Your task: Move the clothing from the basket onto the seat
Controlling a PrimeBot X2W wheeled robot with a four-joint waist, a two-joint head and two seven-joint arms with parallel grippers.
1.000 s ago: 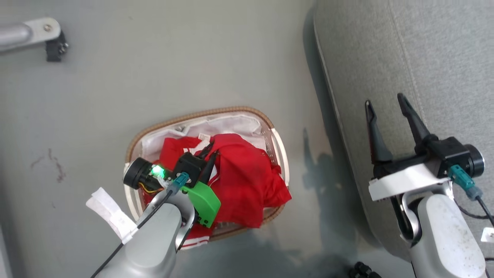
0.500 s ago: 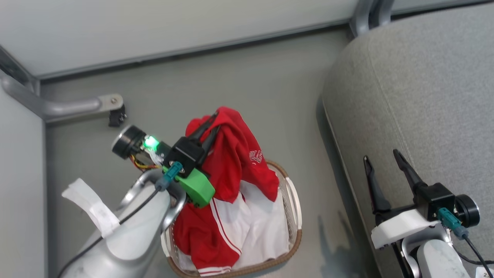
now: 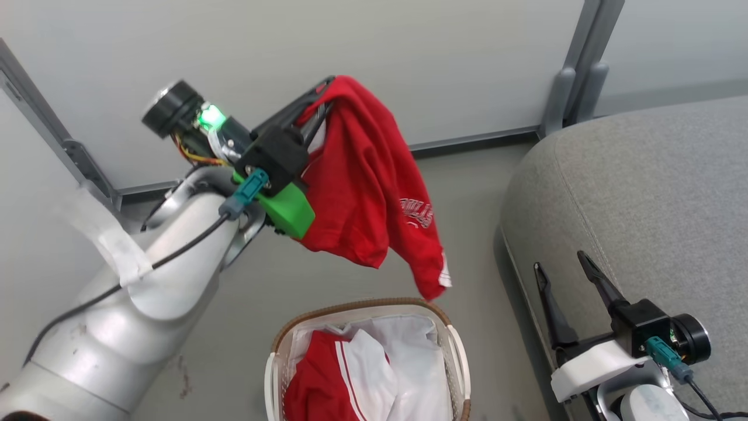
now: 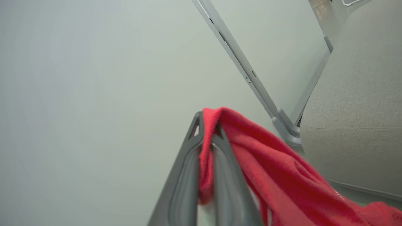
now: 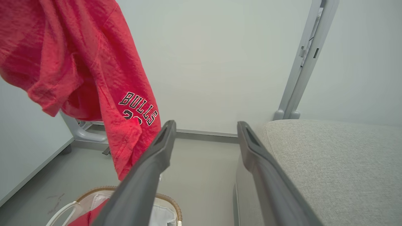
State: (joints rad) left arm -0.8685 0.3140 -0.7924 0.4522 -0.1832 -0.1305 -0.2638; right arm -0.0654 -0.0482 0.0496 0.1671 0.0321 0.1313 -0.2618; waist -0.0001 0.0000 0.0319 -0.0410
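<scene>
Garment point(image 3: 362, 193), lettered red, hangs from left gripper point(image 3: 326, 83), seemingly clear of basket point(image 3: 350, 306).

Our left pincer point(image 3: 318, 96) holds the lettered garment point(image 3: 362, 187) above the basket point(image 3: 280, 345) on the floor point(image 3: 467, 193); the striped garment point(image 3: 327, 380) lies in it. The seat point(image 3: 643, 193) stands to their right, beside our right pincer point(image 3: 559, 261).

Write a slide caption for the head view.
Left gripper holds a red shirt above the basket, where a red-and-white garment lies; right gripper open by the grey seat.
</scene>
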